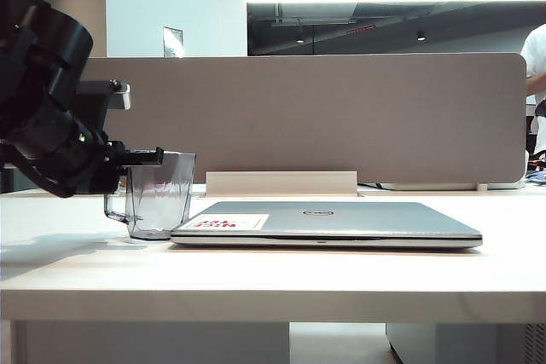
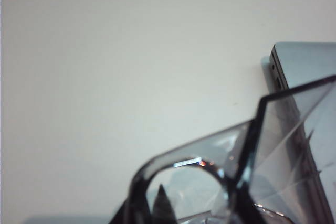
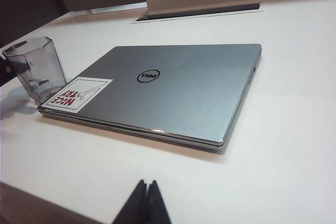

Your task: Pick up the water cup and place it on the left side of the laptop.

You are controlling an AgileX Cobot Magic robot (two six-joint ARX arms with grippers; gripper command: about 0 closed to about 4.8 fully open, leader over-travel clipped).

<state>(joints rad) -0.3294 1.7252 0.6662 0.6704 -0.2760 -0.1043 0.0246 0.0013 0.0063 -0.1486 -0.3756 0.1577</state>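
Note:
The water cup (image 1: 160, 198), smoky and transparent with a loop handle, stands upright just left of the closed silver laptop (image 1: 341, 221). Its base is at the table top; I cannot tell whether it rests there. My left gripper (image 1: 141, 158) is shut on the cup's rim above the handle. Up close in the left wrist view, the cup (image 2: 283, 145) fills the space around the left gripper (image 2: 149, 203), with the laptop's corner (image 2: 304, 72) beside it. The right wrist view shows the cup (image 3: 37, 69) at the laptop's (image 3: 173, 93) sticker corner, and my right gripper (image 3: 146, 183) shut and empty, well short of both.
A beige partition panel (image 1: 299, 117) runs along the back of the table, with a white cable box (image 1: 281, 182) at its foot behind the laptop. A person in white (image 1: 537, 57) is at the far right beyond the panel.

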